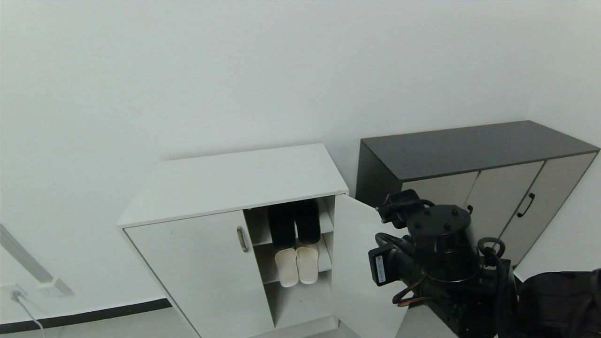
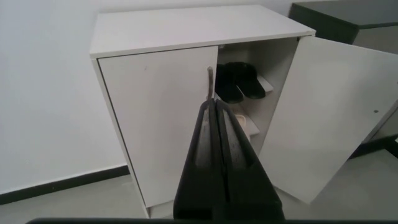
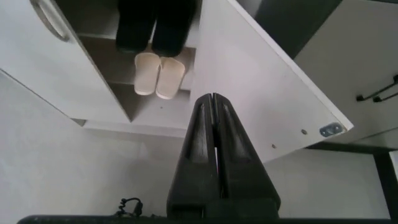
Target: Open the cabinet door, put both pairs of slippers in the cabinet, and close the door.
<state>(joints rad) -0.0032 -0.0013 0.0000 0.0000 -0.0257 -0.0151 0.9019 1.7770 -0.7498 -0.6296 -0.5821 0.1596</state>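
The white cabinet [image 1: 235,180] stands against the wall with its right door [image 1: 361,263] swung open and its left door [image 1: 197,267] closed. A black pair of slippers [image 1: 294,223] rests on the upper shelf, toes inward. Below it, a white pair of slippers [image 1: 296,265] sits on the middle shelf. My left gripper [image 2: 210,102] is shut and empty, held well back from the closed left door, pointing toward its handle [image 2: 209,79]. My right gripper [image 3: 215,98] is shut and empty, low beside the open door [image 3: 261,93], with the white slippers [image 3: 158,73] beyond it.
A dark-topped cabinet [image 1: 469,145] with grey doors stands right of the white one, close behind the open door. A wall socket with a cable [image 1: 11,293] sits low at the far left. Bare floor lies before the cabinet [image 3: 74,168].
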